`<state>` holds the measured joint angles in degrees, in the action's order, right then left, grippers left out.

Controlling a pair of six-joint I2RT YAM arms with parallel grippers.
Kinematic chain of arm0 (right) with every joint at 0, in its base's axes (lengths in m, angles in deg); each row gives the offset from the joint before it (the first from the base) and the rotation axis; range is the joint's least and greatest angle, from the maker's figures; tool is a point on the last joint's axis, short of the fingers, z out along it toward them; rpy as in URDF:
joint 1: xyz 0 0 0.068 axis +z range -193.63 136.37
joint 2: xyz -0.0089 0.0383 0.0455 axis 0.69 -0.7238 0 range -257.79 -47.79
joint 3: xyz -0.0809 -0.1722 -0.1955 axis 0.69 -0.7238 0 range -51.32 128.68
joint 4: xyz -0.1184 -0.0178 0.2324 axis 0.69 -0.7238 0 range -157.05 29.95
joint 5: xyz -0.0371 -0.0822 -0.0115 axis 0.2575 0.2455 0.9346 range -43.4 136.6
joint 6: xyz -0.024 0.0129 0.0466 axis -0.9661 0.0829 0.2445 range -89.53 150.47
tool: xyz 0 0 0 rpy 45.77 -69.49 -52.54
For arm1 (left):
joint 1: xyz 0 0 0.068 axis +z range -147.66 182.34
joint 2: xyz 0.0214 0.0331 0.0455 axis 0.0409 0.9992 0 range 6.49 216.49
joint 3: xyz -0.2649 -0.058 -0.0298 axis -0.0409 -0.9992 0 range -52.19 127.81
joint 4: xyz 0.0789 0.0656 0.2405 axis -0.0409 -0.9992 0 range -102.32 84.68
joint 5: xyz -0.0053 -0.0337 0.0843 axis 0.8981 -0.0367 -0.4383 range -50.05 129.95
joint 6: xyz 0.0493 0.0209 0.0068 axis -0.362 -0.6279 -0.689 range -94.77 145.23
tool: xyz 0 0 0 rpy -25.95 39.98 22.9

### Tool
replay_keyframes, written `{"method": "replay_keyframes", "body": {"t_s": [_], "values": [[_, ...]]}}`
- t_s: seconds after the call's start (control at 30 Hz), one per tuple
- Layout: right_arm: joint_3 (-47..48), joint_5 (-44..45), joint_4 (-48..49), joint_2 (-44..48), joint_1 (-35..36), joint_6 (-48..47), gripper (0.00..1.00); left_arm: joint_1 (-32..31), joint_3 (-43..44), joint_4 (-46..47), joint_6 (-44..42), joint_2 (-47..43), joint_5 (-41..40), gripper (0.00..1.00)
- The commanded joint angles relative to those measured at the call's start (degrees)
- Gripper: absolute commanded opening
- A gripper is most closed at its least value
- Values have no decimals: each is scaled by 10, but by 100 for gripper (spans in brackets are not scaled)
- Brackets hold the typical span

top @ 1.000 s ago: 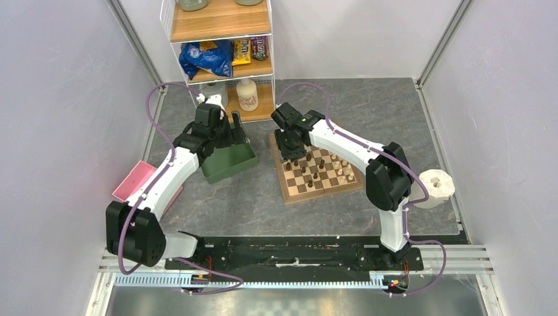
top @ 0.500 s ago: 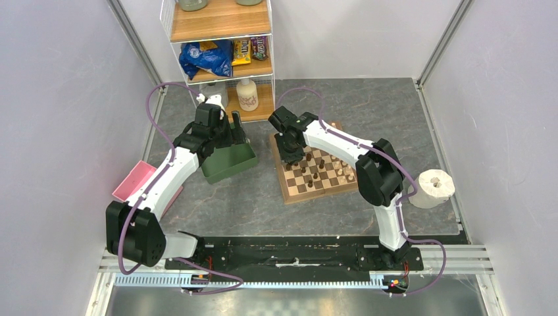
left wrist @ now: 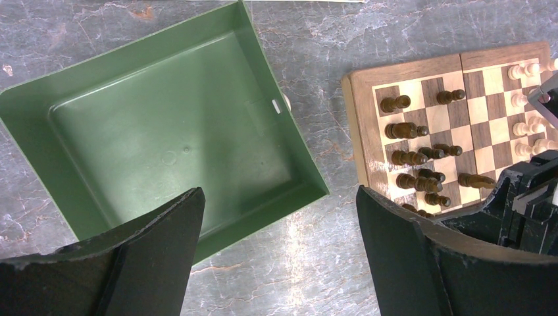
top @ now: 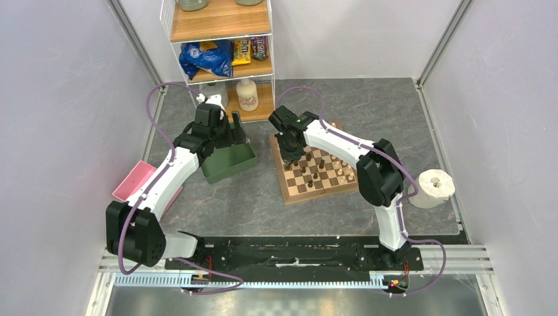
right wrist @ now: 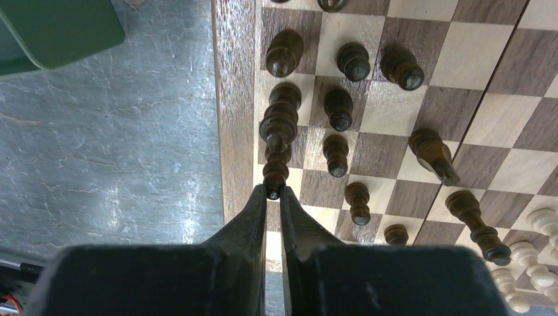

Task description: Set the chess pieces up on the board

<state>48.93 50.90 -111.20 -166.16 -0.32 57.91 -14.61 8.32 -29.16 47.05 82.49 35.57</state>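
Right wrist view: right pincer (right wrist: 273,197) nipped shut on dark piece (right wrist: 276,172) tip, at board (right wrist: 233,99) edge. Keep your lift vertical; neighbouring pieces (right wrist: 279,122) crowd it. Left pincer (left wrist: 276,197) wide over green tray (left wrist: 164,131).

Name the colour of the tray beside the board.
Green tray; left wrist view shows it best.

dark piece (right wrist: 275,172) pinched, checkered board (right wrist: 233,99)

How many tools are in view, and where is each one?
2. The left tool hangs open above the green tray; the right tool is shut on a dark chess piece in the board's edge column nearest that tray. No other is visible.
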Motion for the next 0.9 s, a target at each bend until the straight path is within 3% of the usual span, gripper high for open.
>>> {"method": "replay_keyframes", "body": {"t_s": [0.0, 0.63, 0.87], "values": [[-20, -11, -13, 42, 8, 6, 10, 3, 0, 20, 14, -6, 0, 92], [-44, -13, -17, 49, 15, 13, 12, 3, 1, 21, 15, -2, 4, 92], [-42, -12, -15, 51, 15, 12, 28, 3, 1, 21, 16, -2, 5, 92]]}}
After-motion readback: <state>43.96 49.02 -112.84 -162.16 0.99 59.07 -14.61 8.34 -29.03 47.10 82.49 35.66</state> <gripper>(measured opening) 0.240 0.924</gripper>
